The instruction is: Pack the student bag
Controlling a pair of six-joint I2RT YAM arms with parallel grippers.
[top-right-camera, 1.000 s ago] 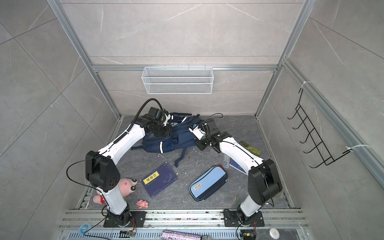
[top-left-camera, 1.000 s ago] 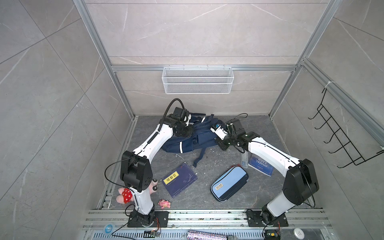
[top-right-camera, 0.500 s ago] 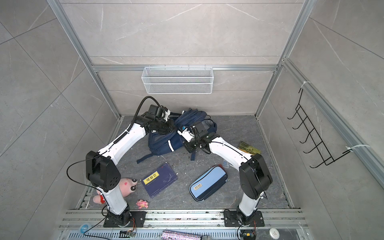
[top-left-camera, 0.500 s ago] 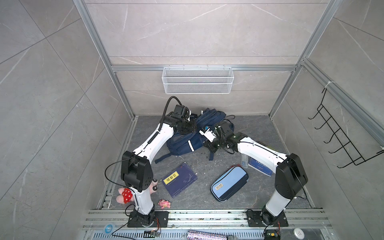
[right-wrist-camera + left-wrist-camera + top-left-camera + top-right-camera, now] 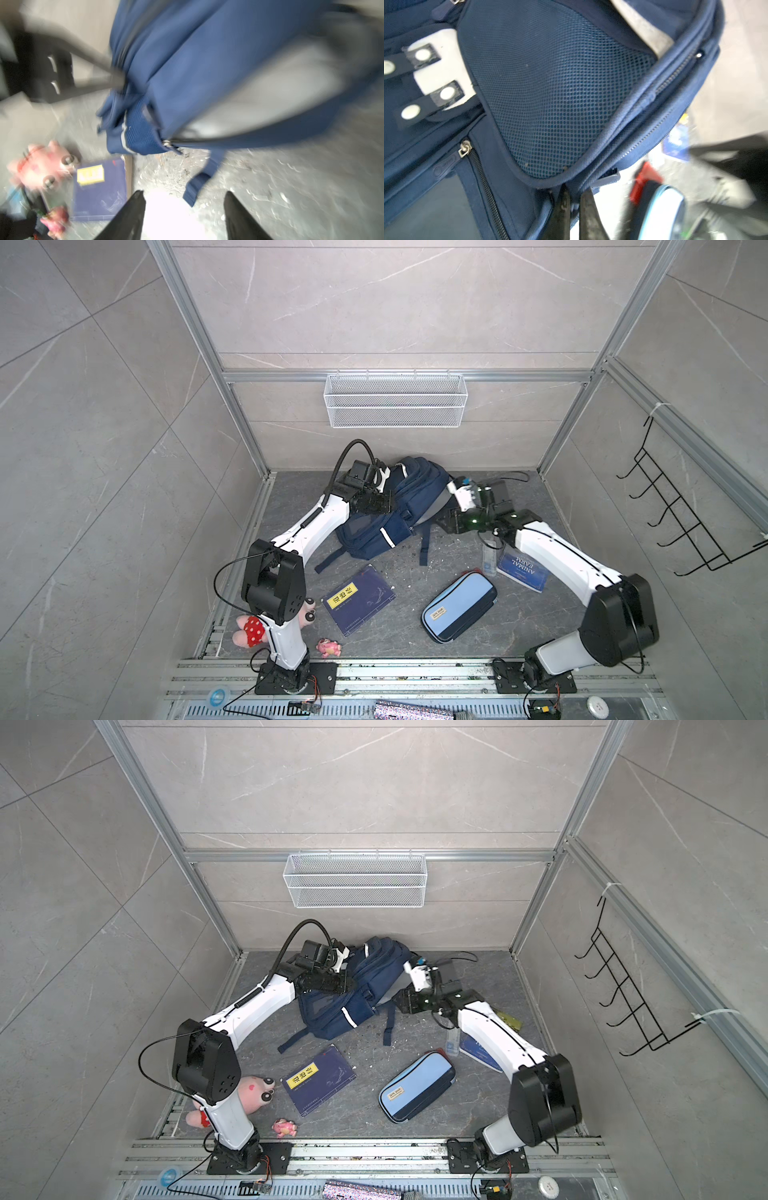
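Note:
The student bag (image 5: 415, 497) (image 5: 370, 977), navy with white stripes, stands tipped up at the back of the floor, its straps trailing forward. My left gripper (image 5: 387, 501) (image 5: 348, 982) is at its upper left side. In the left wrist view this gripper (image 5: 576, 190) is shut on a seam of the bag (image 5: 550, 93) below the mesh panel. My right gripper (image 5: 444, 522) (image 5: 400, 1002) is just right of the bag. In the blurred right wrist view it (image 5: 184, 194) stands open and empty, with the bag (image 5: 207, 62) and a loose strap end (image 5: 195, 187) beyond its tips.
On the floor lie a dark blue notebook (image 5: 359, 599), a light-blue pencil case (image 5: 459, 605), a blue book (image 5: 523, 568) and a small clear bottle (image 5: 489, 558). A pink plush (image 5: 249, 628) and a small pink toy (image 5: 328, 647) lie by the left base. A wire basket (image 5: 395, 400) hangs on the back wall.
The left gripper has lifted the bag from lying flat to tipped up. The right gripper has opened, let go of the bag and pulled back to the right.

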